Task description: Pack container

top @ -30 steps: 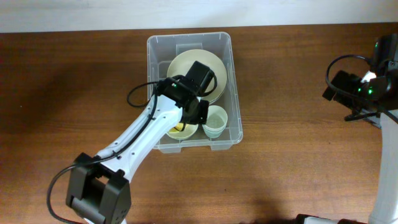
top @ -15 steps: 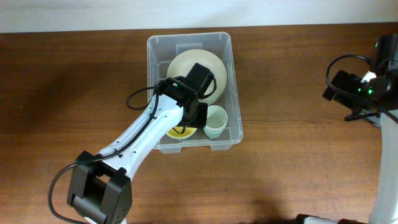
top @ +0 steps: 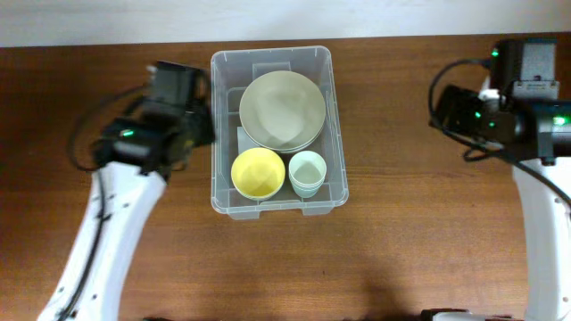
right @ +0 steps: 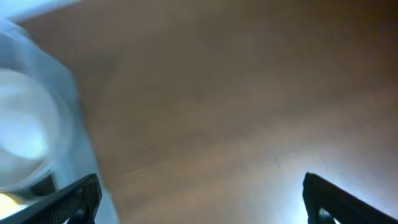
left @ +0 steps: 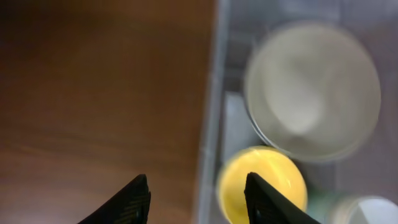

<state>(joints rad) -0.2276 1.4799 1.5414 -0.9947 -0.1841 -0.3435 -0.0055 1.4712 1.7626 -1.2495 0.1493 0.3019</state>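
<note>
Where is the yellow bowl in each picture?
Overhead: the yellow bowl is just below centre, inside the container.
Left wrist: bottom edge, right of centre, blurred.
Right wrist: too blurred to tell.
Shared landmark: the big pale bowl next to it.

A clear plastic rectangular container (top: 268, 61) with rounded corners and a rimmed edge sits upright and uncovered on the brown counter (top: 401, 223). Inside lie a large pale bowl (top: 281, 110), a yellow bowl (top: 258, 173) and a pale green cup (top: 308, 172).
</note>
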